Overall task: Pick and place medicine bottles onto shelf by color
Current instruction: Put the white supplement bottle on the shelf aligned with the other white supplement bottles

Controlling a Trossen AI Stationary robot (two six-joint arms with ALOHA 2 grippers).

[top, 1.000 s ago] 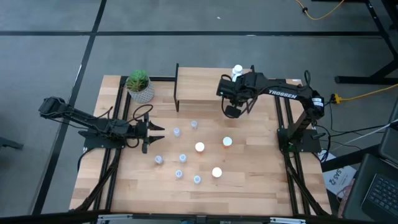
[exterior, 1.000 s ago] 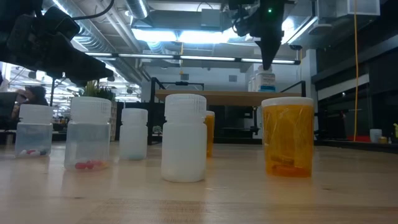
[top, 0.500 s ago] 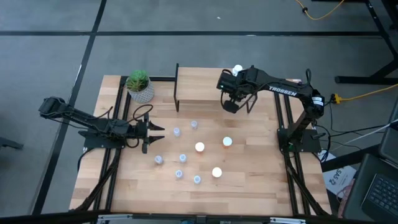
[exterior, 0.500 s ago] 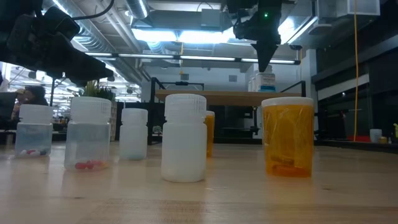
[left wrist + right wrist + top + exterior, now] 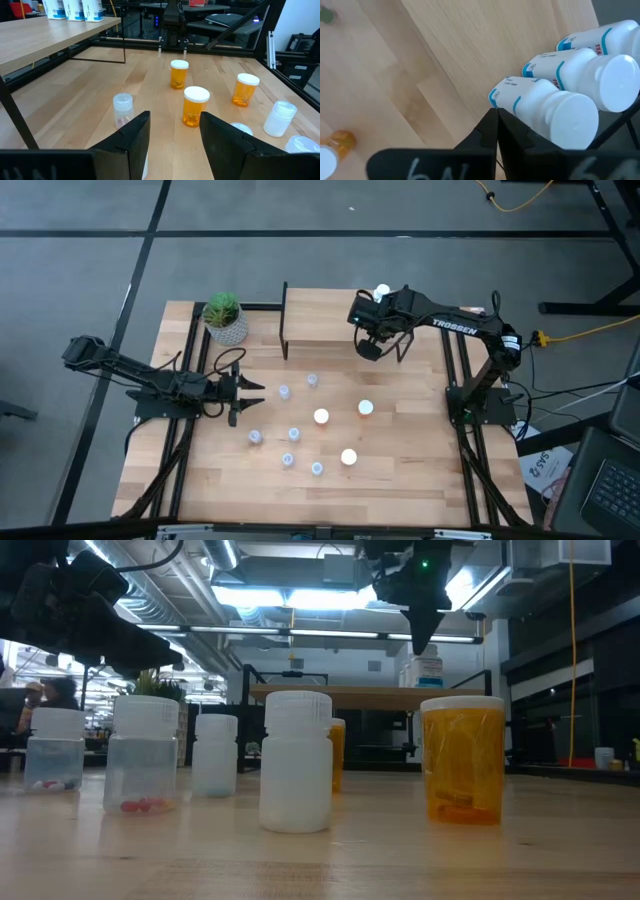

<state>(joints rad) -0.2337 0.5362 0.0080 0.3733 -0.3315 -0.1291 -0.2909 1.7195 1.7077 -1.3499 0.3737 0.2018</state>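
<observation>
Hovering above the shelf's right end, the right gripper (image 5: 369, 348) carries nothing; its wrist view shows the two fingers (image 5: 490, 131) drawn together to a thin seam, pointing down at the board. Just beyond those fingertips stand three white bottles (image 5: 547, 104) with blue labels, in a tight row on the shelf (image 5: 318, 320), caps close to one another. Judgement: a white bottle is placed and the step in hand is the retreat, then a reach for the next bottle. To do it well, the right arm should rise straight up before it swings out, since the nearest white bottle stands almost against the fingers and a sideways sweep could topple the row. Below and outward from that gripper, on the tabletop (image 5: 400, 470), stand three orange bottles (image 5: 366, 408) with white caps, the natural next targets for this arm; a grasp from above on the nearest one, fingers spread wide before descent, keeps clear of its neighbours. Farther off lie the small clear bottles (image 5: 293, 434), scattered but well apart from one another, nearer the left gripper (image 5: 246, 387). That one waits low over the table's left side, its fingers (image 5: 135, 140) set apart with nothing between them, a clear bottle and an orange one just ahead of it. Farthest from the right gripper, a potted plant (image 5: 224, 316) stands beside the shelf's left end.
</observation>
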